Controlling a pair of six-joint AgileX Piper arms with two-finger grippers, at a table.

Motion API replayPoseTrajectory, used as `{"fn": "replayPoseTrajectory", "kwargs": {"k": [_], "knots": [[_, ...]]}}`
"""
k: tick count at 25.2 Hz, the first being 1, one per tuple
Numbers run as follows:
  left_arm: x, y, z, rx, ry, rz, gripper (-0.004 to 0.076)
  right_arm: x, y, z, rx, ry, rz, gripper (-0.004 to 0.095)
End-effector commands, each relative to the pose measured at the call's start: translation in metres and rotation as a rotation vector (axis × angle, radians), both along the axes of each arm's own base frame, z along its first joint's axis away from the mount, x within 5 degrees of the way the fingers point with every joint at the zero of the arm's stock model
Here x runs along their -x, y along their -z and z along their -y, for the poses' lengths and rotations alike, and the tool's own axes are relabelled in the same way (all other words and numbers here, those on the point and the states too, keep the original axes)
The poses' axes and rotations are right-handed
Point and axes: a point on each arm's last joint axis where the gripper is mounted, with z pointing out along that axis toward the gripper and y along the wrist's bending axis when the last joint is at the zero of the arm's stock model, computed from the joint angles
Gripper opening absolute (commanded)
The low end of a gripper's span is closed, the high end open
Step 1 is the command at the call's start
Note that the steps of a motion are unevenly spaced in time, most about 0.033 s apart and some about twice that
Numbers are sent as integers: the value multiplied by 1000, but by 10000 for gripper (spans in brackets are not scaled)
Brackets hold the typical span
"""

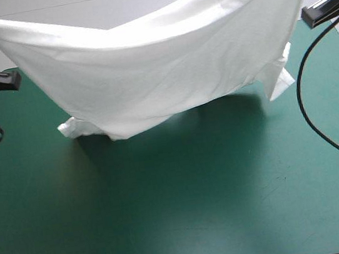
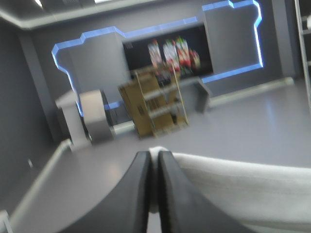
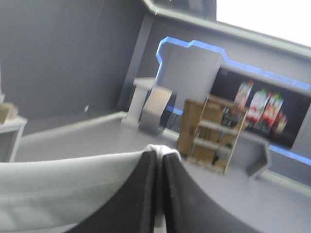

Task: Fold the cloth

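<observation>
The T-shirt (image 1: 168,70) hangs as a wide white sheet above the far half of the table (image 1: 171,228), held up by its two upper corners. Its top edge sags in the middle, and its lowest folds touch or nearly touch the teal-green cover toward the table's far side. The left gripper (image 2: 154,154) is all but closed, with a rim of white cloth pinched between its black fingers (image 2: 138,194) and the rest of the sheet running off to one side. The right gripper (image 3: 158,151) pinches its corner in the same way. Both arms are raised high over the table, so each wrist view looks out level rather than down at the cover. The step in hand seems to be the lift and spread before laying the shirt flat. To do it well, I would draw the two corners a little farther apart along the table's width to take out the sag. Both pinches should stay level, so that neither side drags. The bunched lower corner near the table's left side looks likely to crease under the sheet if it is lowered straight down. Sweeping toward the table's near edge while lowering should lay the lower end out first. No container of any kind shows on the table, so there are no contents to tell of.
</observation>
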Motion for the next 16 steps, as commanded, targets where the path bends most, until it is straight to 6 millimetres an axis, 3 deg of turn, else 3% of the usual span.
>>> {"fn": "replayPoseTrajectory", "kwargs": {"k": [1, 6, 10, 13, 15, 16], "knots": [[36, -52, -5, 5, -59, 266, 19, 46, -44, 6, -32, 61, 278, 0], [57, -90, -6, -4, -70, 402, 19, 78, -67, 7, 6, 98, 423, 0], [53, -106, -5, -16, -62, 435, 19, 81, -73, 10, 12, 136, 464, 0], [29, -110, -2, -36, -40, 396, 19, 62, -70, 11, 28, 160, 431, 0], [5, -106, 0, -35, -27, 353, 19, 35, -65, 12, -24, 136, 362, 0], [-13, -101, 1, -36, -24, 318, 19, 9, -58, 13, -52, 134, 298, 0]]}}
